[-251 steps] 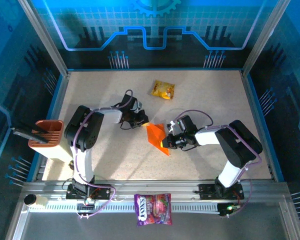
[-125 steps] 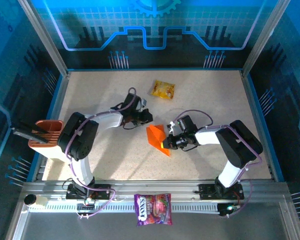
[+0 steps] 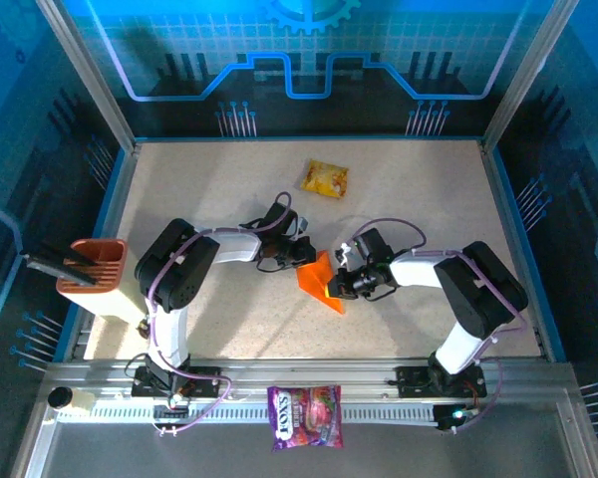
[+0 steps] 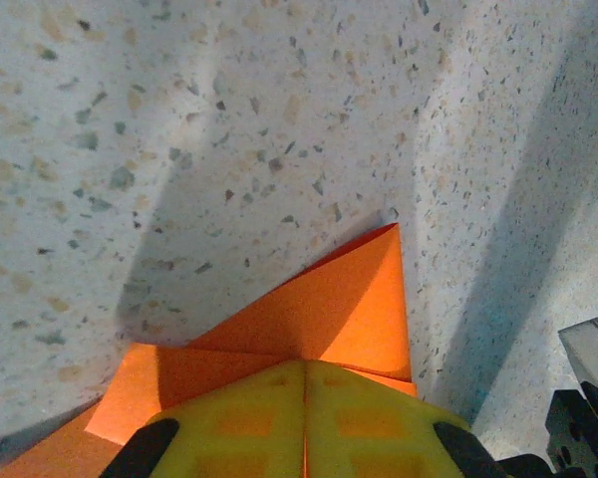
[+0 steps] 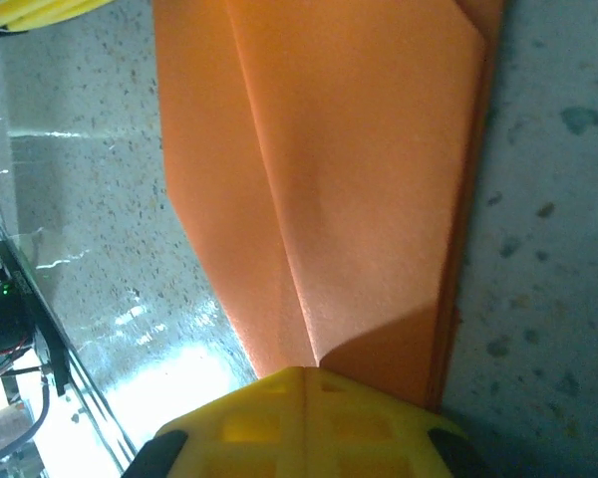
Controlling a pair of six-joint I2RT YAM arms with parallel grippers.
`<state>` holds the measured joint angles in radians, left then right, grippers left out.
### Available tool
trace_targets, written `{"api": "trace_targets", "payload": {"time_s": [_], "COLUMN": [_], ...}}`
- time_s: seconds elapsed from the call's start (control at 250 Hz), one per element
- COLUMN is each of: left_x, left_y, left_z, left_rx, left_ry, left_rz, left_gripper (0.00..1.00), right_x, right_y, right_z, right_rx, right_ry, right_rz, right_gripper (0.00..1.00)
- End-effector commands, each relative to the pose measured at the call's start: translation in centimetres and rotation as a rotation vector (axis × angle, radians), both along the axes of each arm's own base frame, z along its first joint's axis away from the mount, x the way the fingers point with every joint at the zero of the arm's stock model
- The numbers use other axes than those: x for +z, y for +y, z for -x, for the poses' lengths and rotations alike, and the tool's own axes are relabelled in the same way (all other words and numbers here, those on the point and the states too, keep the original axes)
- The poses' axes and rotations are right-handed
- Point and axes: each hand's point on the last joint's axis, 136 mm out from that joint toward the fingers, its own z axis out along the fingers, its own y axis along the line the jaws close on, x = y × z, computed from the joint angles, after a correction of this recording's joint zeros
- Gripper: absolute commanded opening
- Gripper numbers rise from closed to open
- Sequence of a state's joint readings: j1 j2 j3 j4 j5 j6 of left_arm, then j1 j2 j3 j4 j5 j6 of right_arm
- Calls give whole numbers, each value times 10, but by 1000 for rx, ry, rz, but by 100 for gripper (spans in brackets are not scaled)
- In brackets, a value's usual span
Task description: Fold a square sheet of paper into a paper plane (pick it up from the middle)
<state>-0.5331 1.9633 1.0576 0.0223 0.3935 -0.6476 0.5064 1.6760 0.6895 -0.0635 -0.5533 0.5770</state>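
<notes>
The square sheet of paper (image 3: 322, 281) is bright orange and partly folded into a pointed wedge at mid-table. In the left wrist view its folded flaps (image 4: 349, 309) end in a sharp corner just ahead of my fingers. My left gripper (image 3: 301, 255) is at the paper's upper left edge. Its yellow jaws (image 4: 304, 366) are shut, with an orange sliver between them. My right gripper (image 3: 336, 286) is at the paper's right side. It is shut (image 5: 301, 370) where a crease in the paper (image 5: 359, 149) runs into its tips.
A glossy yellow-orange snack packet (image 3: 325, 179) lies further back. A purple printed bag (image 3: 305, 416) rests on the front rail. A brown slotted holder (image 3: 92, 264) stands at the left edge. Blue enclosure walls ring the table.
My left gripper has moved right and slightly nearer, up to the paper. The paper's outline has narrowed to a sharper wedge and shifted a little right. The right gripper has barely moved.
</notes>
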Motion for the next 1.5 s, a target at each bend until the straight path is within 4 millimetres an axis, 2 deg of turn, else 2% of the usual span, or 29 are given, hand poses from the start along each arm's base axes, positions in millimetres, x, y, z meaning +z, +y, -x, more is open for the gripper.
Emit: {"api": "trace_targets", "payload": {"time_s": [0.0, 0.088, 0.164, 0.32, 0.432, 0.515, 0.679, 0.883, 1.179, 1.355, 1.41, 1.494], "left_x": [-33, -35, -37, -37, -38, -39, -41, -42, -40, -40, -40, -38], "left_y": [20, 22, 23, 23, 23, 24, 27, 29, 29, 29, 29, 28], "left_z": [10, 13, 15, 15, 14, 13, 13, 11, 11, 12, 11, 10], "left_rx": [6, 4, 2, -2, 0, 2, 11, 21, 20, 15, 16, 14], "left_ry": [37, 41, 43, 39, 40, 41, 48, 53, 56, 55, 55, 53], "left_rz": [-97, -99, -102, -104, -107, -109, -114, -112, -107, -113, -111, -108], "left_gripper": [8, 8, 8, 8, 8, 8, 7, 7, 7, 7, 7, 7], "right_x": [9, 17, 14, -10, -23, -29, -28, -26, -1, 33, 37, 32], "right_y": [3, 13, 19, 18, 10, 0, -13, -24, -30, -11, -4, 4], "right_z": [1, -10, -20, -29, -16, 4, 28, 44, 43, 22, 14, 7], "right_rx": [-32, -39, -54, -76, -57, -49, -21, -16, -26, -18, -11, -1], "right_ry": [38, 10, 8, 31, 61, 85, 95, 101, 57, -17, -24, -11], "right_rz": [47, 45, 56, 107, 144, 149, 150, 129, 96, 9, -2, 6], "right_gripper": [0, 0, 0, 0, 0, 0, 0, 1, 2, 3, 3, 4]}}
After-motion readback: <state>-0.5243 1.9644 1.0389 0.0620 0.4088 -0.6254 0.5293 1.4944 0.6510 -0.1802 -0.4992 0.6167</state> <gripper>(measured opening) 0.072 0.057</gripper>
